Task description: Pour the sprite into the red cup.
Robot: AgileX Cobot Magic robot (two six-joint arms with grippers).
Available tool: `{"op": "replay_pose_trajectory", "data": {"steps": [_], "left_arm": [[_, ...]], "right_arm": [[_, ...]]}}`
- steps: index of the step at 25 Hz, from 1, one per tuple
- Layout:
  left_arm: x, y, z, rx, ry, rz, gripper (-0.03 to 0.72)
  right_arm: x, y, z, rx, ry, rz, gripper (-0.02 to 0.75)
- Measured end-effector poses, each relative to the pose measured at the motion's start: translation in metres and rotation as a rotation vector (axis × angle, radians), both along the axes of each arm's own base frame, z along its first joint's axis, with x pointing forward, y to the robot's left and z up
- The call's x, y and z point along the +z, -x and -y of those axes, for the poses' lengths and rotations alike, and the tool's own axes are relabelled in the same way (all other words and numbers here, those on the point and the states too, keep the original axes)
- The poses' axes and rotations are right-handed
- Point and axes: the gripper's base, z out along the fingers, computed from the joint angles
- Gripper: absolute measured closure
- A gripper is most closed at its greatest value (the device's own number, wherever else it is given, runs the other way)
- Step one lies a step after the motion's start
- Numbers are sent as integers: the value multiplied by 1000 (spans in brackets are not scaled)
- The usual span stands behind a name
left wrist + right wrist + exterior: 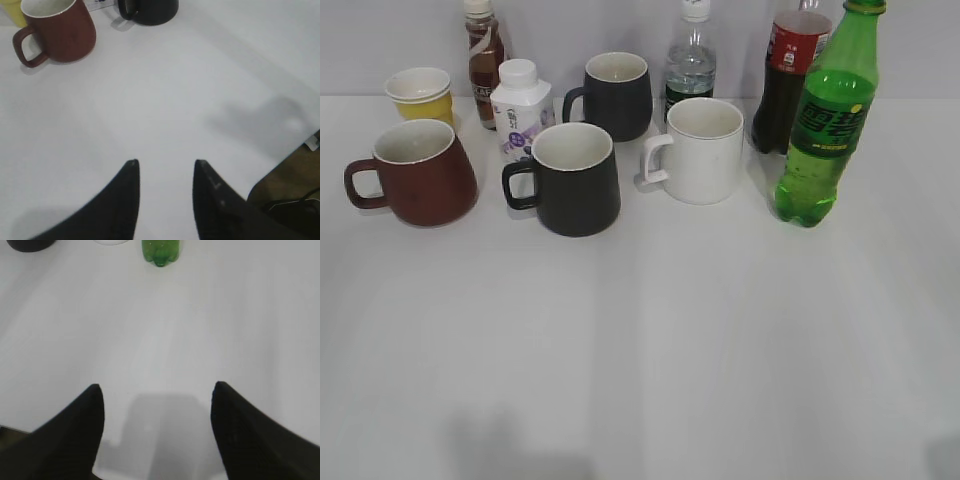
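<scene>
The sprite (827, 125), a tall green bottle with a green cap, stands upright at the right of the table; its base shows at the top of the right wrist view (160, 251). The red cup (420, 172), a dark red-brown mug with its handle to the left, stands at the far left and shows at the top left of the left wrist view (56, 31). My left gripper (165, 162) is open and empty over bare table, well short of the red cup. My right gripper (157, 387) is open and empty, well short of the sprite. Neither gripper shows in the exterior view.
Between cup and sprite stand a black mug (570, 180), a white mug (698, 150) and a second black mug (615, 95). Behind are a yellow paper cup (420, 95), a white milk bottle (520, 108), a brown drink bottle (483, 55), a clear water bottle (691, 60) and a cola bottle (788, 75).
</scene>
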Motion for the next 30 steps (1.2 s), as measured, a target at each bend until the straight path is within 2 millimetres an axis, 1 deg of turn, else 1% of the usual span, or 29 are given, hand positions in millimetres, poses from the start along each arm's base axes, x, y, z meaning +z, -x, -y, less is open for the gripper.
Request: {"op": "replay_pose_trajectory", "data": {"steps": [3,5,8,11,14,17,20,30], "left_arm": [[0,0,0,3,1,1,428],[0,0,-1,39,1,1,433],[0,0,-4,169,2,2,441],[0,1,-7,329,6,9,443],[1,8,-12,468,24,47,443],[1,18,-14,547,48,102,443],[1,27,-16,577,70,153,446],[1,29,-16,610,71,162,446]], "right_arm": [[0,0,0,0,-1,2,237],[0,0,0,0,-1,2,237],[0,0,0,-31,-1,4,237],[0,-1,1,-138,-1,4,237],[0,0,1,-235,-2,13,237],[0,4,2,-273,-5,43,237],[0,9,1,-275,-9,77,237],[0,10,1,-275,-9,80,237]]}}
